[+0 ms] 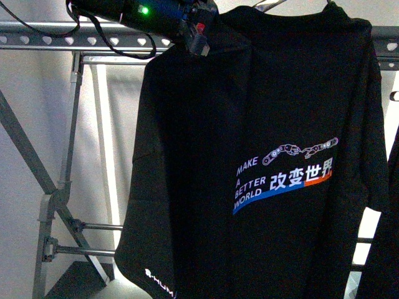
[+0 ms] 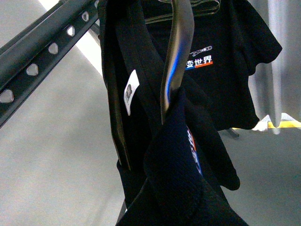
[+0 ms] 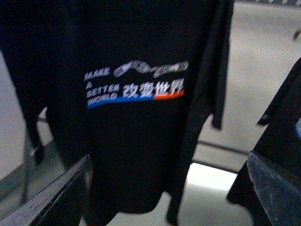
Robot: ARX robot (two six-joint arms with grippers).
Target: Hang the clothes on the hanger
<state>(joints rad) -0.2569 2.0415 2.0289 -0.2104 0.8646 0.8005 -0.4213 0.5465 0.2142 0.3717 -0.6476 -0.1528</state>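
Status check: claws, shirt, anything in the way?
Left claw gripping T-shirt, up by rack rail. Right claw open, empty. Another dark garment hangs close on right.

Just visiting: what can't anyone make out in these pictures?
- Front view: how the black printed T-shirt hangs at the grey metal rack with heart-shaped holes; the upper edge cuts off its top.
- Front view: whether the left fingers pinch the shirt; dark cloth hides the tips.
- Left wrist view: the white label has text too small to read.
- Right wrist view: print blurred.
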